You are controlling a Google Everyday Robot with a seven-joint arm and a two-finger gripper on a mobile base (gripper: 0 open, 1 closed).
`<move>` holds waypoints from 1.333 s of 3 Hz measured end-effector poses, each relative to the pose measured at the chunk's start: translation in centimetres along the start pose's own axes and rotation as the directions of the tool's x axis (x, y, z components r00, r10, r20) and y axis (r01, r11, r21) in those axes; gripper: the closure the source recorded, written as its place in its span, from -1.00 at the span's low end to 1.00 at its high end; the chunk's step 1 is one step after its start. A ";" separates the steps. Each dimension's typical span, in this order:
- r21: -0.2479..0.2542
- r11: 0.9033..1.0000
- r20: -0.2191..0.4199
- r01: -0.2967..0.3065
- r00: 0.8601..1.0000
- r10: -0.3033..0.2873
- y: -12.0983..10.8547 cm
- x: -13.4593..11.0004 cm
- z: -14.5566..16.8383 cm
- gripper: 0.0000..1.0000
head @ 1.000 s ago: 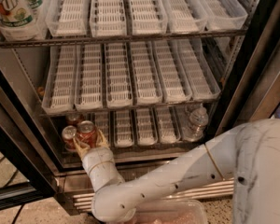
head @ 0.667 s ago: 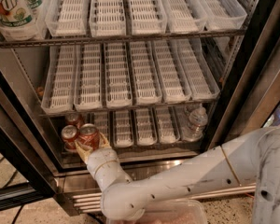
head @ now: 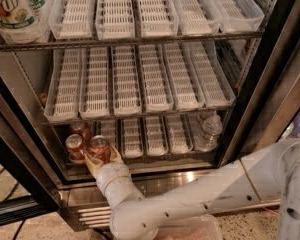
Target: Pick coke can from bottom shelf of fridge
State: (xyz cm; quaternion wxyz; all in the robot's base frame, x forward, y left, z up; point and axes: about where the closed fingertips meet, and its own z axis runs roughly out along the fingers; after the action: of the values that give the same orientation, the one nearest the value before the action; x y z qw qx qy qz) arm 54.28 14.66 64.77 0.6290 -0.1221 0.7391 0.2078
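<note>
The fridge (head: pixel 262 84) stands open. On its dim bottom shelf (head: pixel 155 136) my gripper (head: pixel 102 158) reaches into the left end. Its yellowish fingers (head: pixel 91 164) are closed around a red coke can (head: pixel 99 148) with a silver top, at the shelf's front edge. Two more red cans stand just to the left (head: pixel 74 146) and behind (head: pixel 80 129), close to the held one. My white arm (head: pixel 200 194) runs from the lower right up to the gripper.
A clear water bottle (head: pixel 209 131) stands at the bottom shelf's right end. White slotted trays (head: pixel 125 79) fill the middle and top tiers. 7UP bottles (head: pixel 10 9) stand top left. The dark door edge (head: pixel 20 149) is close on the left, and the steel sill (head: pixel 190 179) lies below.
The held can has shifted slightly right and toward the shelf's front edge with the gripper. My forearm has swung lower and more to the right.
</note>
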 end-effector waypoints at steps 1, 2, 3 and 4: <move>0.014 0.998 -0.025 -0.058 0.998 0.058 -0.8 0.4 -2.3 1.00; 0.028 0.998 -0.029 -0.055 0.998 0.056 -1.1 0.3 -4.1 1.00; 0.106 0.994 0.006 0.024 1.000 -0.025 -1.9 -0.9 -6.2 1.00; 0.105 0.994 0.005 0.024 1.000 -0.025 -1.9 -0.9 -6.1 1.00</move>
State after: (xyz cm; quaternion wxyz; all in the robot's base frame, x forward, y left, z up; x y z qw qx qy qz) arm 49.92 10.06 66.15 0.6394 -0.0973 0.7454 0.1616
